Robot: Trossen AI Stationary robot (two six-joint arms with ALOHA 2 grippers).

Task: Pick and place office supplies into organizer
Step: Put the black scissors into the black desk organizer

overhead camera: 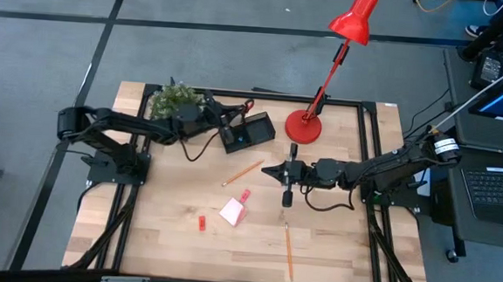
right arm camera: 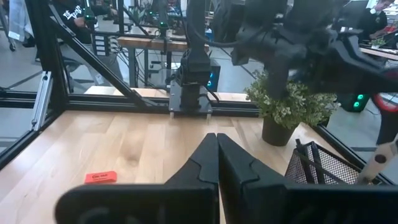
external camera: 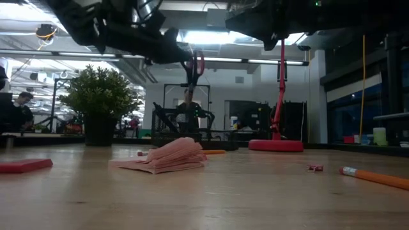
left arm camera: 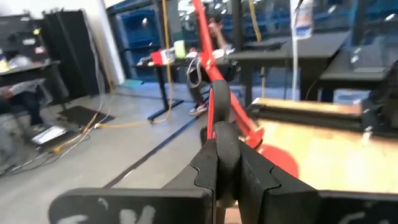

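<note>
The left gripper point(overhead camera: 234, 114) hangs in the air right over the organizer point(overhead camera: 254, 132), and its fingers are squeezed tight on the red-handled scissors point(external camera: 196, 64). The scissors are up off the table, not in the organizer. The right gripper point(overhead camera: 271, 170) is up in the air, a little way from the organizer on the lamp side, with its two fingers pressed together and nothing in them. An orange pencil point(overhead camera: 243, 172) lies on the table near the organizer. Farther from the organizer are a small pink block point(overhead camera: 245, 195), a pink note pad point(overhead camera: 232, 212) and a small red block point(overhead camera: 202, 223). The other orange pencil point(overhead camera: 288, 253) lies farthest from the organizer. The green plant point(overhead camera: 173, 99) stands on one side of the organizer and the red lamp's round base point(overhead camera: 304, 127) stands on the other.
</note>
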